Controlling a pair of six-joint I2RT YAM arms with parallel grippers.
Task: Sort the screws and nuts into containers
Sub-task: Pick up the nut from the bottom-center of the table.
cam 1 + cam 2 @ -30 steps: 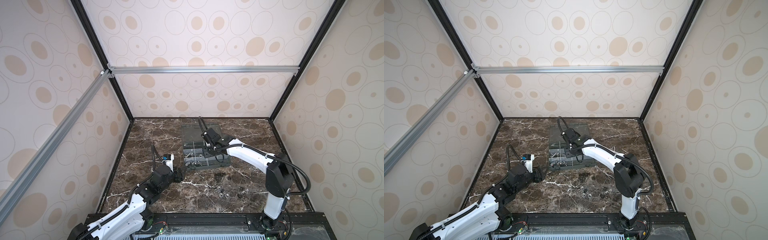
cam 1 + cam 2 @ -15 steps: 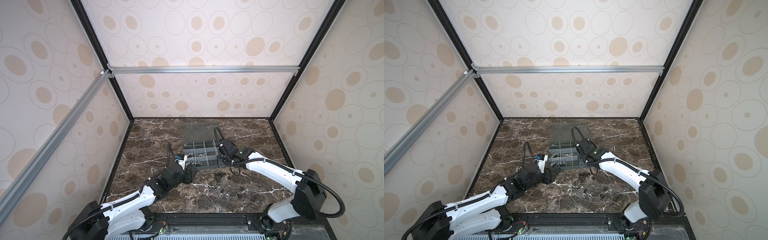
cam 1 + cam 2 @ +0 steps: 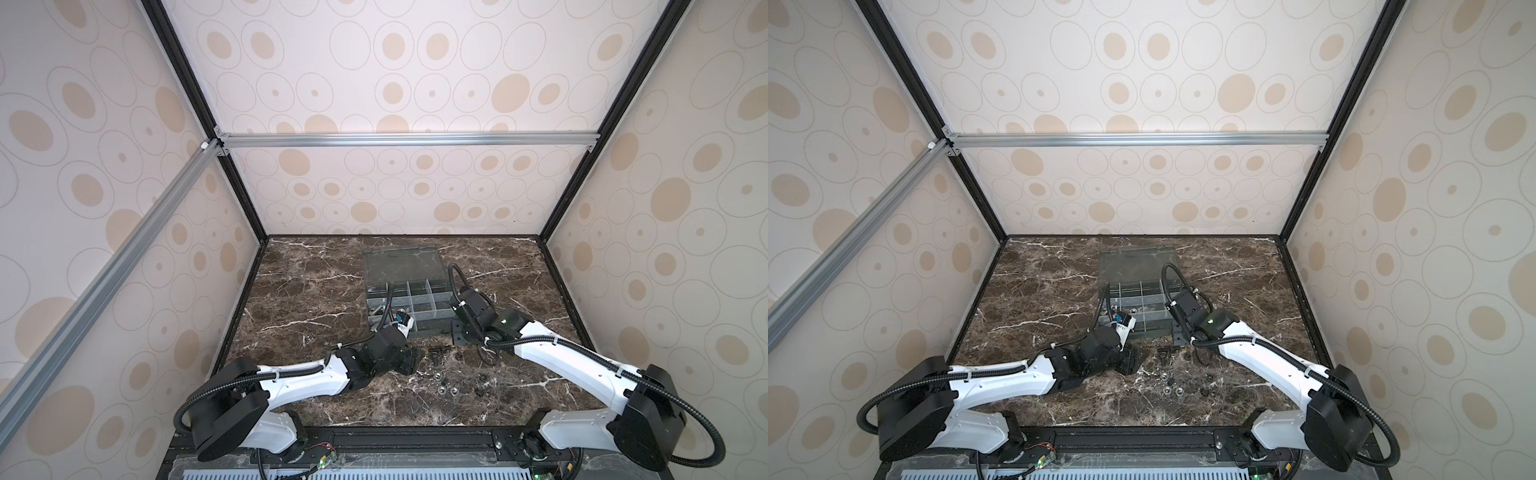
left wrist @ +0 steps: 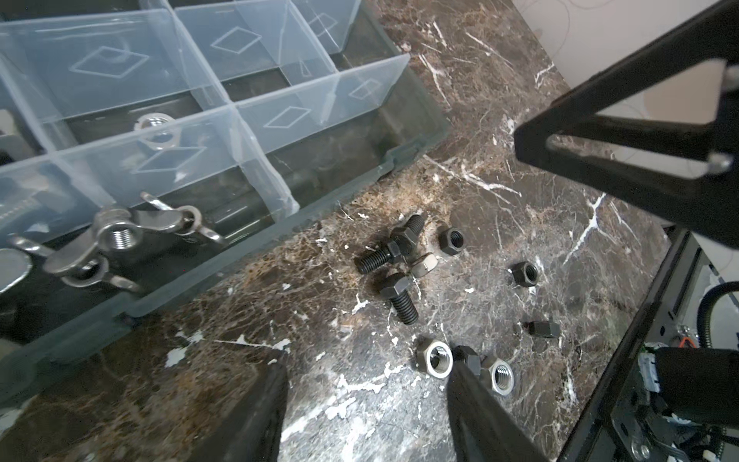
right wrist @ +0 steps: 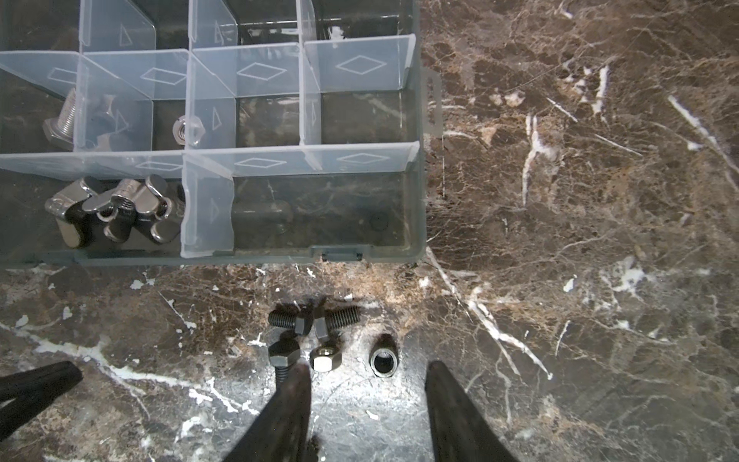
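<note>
Now, left fingers (image 4: 476, 404) half-open, empty, right fingers (image 5: 294, 400) parted, perhaps touching black screw (image 5: 284, 351).

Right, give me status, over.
Left gripper open, empty. Right gripper open, empty. Black screws, nuts loose on table before organiser box. Both grippers crowd them.

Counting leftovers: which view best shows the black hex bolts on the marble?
Left wrist: all three black metal hex bolts lie sharp, unobstructed. Right wrist hides one shank; both top views show mere specks.
</note>
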